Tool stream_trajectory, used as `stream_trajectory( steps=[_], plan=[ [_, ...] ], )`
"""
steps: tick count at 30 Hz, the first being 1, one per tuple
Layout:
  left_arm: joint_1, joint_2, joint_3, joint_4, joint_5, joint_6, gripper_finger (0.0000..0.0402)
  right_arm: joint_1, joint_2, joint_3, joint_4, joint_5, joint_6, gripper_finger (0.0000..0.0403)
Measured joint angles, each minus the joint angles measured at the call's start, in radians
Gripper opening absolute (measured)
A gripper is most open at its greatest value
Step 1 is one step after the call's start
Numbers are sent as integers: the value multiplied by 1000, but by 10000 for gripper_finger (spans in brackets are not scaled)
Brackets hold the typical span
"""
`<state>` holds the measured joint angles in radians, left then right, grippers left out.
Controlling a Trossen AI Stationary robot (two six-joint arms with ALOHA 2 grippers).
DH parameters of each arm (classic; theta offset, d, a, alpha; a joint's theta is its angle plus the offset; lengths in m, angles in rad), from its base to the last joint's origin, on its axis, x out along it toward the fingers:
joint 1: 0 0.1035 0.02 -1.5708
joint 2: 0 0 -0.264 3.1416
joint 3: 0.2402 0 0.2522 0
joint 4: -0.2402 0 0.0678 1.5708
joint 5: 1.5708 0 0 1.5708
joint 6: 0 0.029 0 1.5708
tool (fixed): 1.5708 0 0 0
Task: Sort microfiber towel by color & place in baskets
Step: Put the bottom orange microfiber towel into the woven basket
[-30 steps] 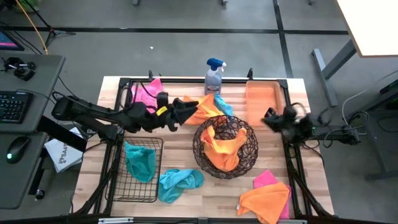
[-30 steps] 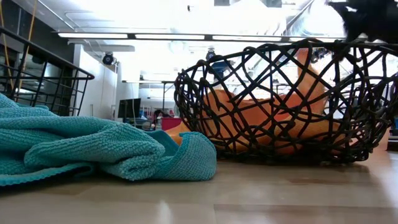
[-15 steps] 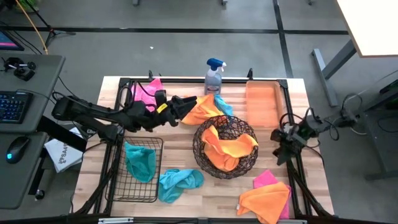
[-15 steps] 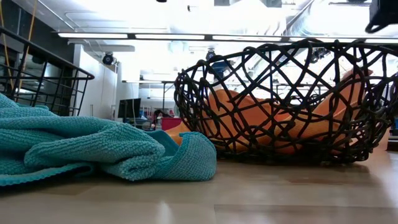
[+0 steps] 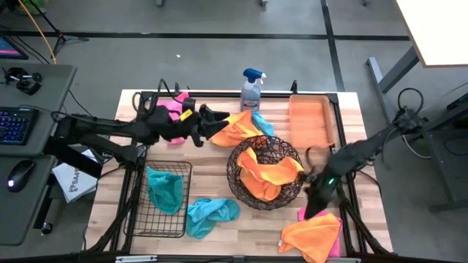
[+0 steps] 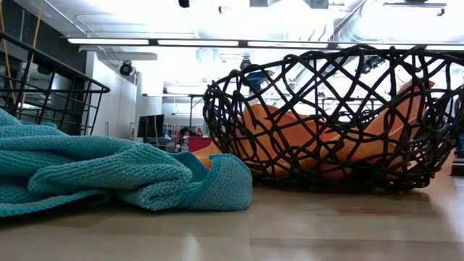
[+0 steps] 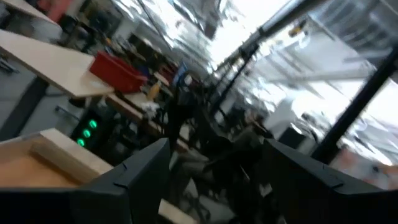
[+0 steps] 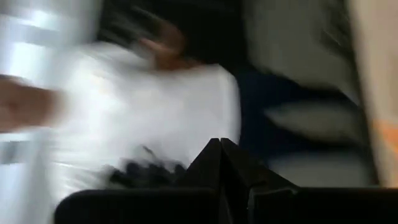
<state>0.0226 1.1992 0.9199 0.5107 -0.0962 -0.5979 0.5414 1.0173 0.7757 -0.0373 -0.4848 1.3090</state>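
My left gripper (image 5: 213, 123) (image 7: 214, 186) is open and points level toward the table's right, its fingertips just left of a crumpled orange-yellow towel (image 5: 235, 130) lying on a teal one (image 5: 263, 124). My right gripper (image 5: 310, 201) (image 8: 221, 147) is shut and hovers at the round woven-wire basket's (image 5: 292, 191) near right side, over a pink towel (image 5: 303, 215) and an orange-yellow towel (image 5: 311, 235). That basket holds orange-yellow towel (image 5: 262, 175) (image 6: 319, 141). A teal towel (image 5: 165, 188) lies in the black wire-grid basket (image 5: 139, 219); another (image 5: 210, 212) (image 6: 109, 174) lies on the table. The orange tray (image 5: 307, 120) holds nothing.
A pink towel (image 5: 172, 107) lies at the far left, behind my left arm. A blue-topped spray bottle (image 5: 252, 89) stands at the far edge. A dark frame rail (image 5: 344, 146) runs along the table's sides. A desk with keyboard (image 5: 14, 124) stands beyond the left edge.
My right gripper has swung from beside the orange tray toward the near edge, high over the pink and orange-yellow towels. The orange-yellow towel in the round basket has slumped lower. My left gripper has drawn slightly toward the far edge.
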Motion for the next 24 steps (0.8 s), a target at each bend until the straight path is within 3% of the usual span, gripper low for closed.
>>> stream_trajectory(
  steps=[4,8,12,18,24],
  plan=[
    [33,-77,0,-141,126,1,245,58,193,141,-380,-74,-15,14],
    [38,-154,0,-285,181,50,245,137,326,212,-655,-104,-31,63],
    [38,-211,0,-387,185,77,245,198,411,216,-769,-99,30,133],
    [36,-251,1,-400,184,79,245,246,515,217,-961,-59,29,237],
    [36,-248,1,-392,183,76,245,271,588,217,-1080,-5,-42,276]
  ],
)
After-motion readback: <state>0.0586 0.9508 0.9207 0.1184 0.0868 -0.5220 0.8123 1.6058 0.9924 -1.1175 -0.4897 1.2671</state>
